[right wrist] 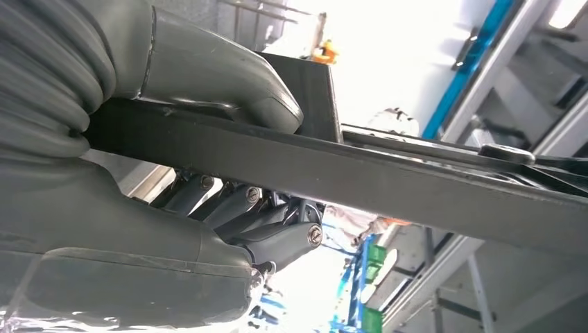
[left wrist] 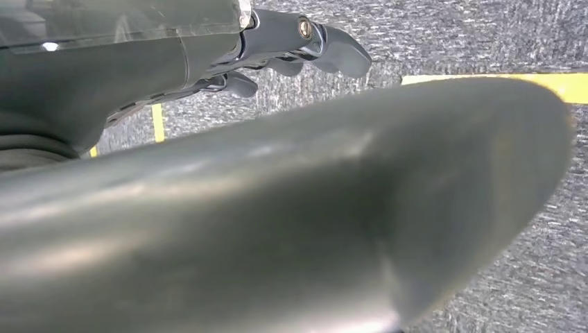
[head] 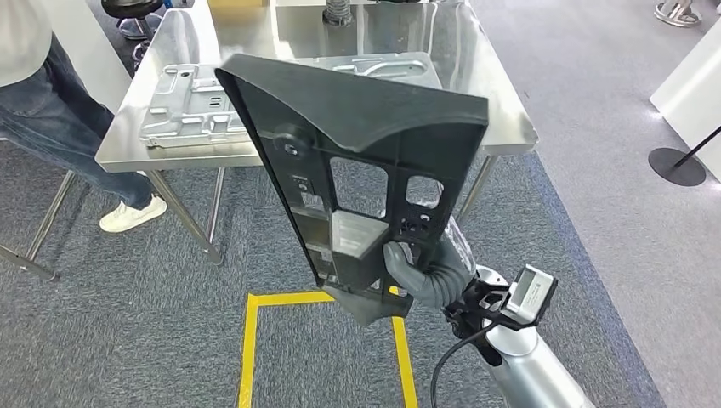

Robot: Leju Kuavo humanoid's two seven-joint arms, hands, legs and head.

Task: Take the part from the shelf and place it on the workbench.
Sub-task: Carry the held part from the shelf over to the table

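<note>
Right hand (head: 408,270) clasped on the lower end of a big black plastic part (head: 357,161), thumb (right wrist: 229,80) pressed on one face of the panel, darker fingers (right wrist: 277,232) wrapped round the other. Part held upright and tilted in the air, well short of the steel worktop (head: 510,110), its wide top edge overlapping the worktop's near rim in the head view. Several square cut-outs through the panel. On the worktop, a pressed metal plate (head: 191,106) lying flat toward the left side. Under and ahead of the raised part, grey carpet with a yellow taped outline (head: 248,340). At far left beside the worktop, a person's leg in jeans and a white shoe (head: 132,214).

Left hand (left wrist: 298,41) hanging over the carpet, dark fingers bent loosely and apart, nothing in them; much of that wrist view covered by a blurred grey thumb (left wrist: 277,222).
</note>
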